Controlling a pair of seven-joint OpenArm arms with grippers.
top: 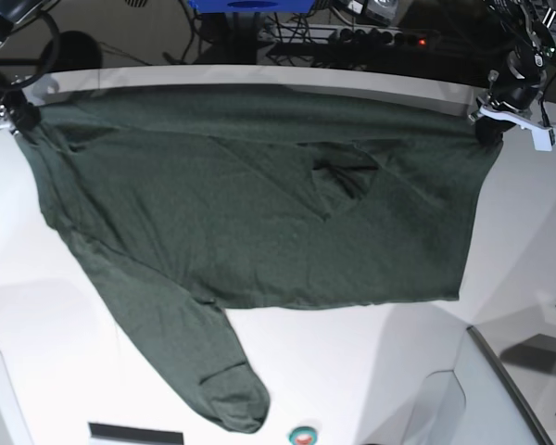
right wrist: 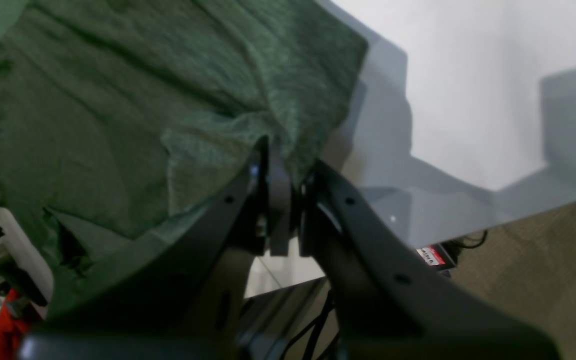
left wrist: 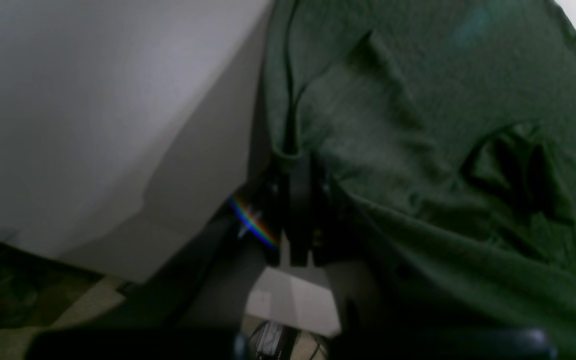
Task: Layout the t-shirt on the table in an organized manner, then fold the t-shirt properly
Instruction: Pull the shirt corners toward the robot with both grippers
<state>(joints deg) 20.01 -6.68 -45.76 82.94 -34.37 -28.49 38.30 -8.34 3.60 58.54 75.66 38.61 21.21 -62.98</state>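
The dark green t-shirt (top: 259,213) is stretched wide across the far half of the white table (top: 352,371), with one sleeve (top: 224,394) trailing toward the near edge and a pucker near its middle. My left gripper (top: 486,125) is at the far right, shut on the shirt's corner. In the left wrist view the left gripper (left wrist: 298,165) pinches the hem of the t-shirt (left wrist: 443,100). My right gripper (top: 23,120) is at the far left, also shut on cloth. In the right wrist view the right gripper (right wrist: 280,155) clamps a bunched edge of the t-shirt (right wrist: 118,100).
Cables and a power strip (top: 380,37) lie behind the table's curved far edge. A dark-edged panel (top: 510,389) sits at the near right corner, and a small round button (top: 303,433) at the near edge. Carpeted floor (right wrist: 543,250) shows beyond the table (right wrist: 468,75).
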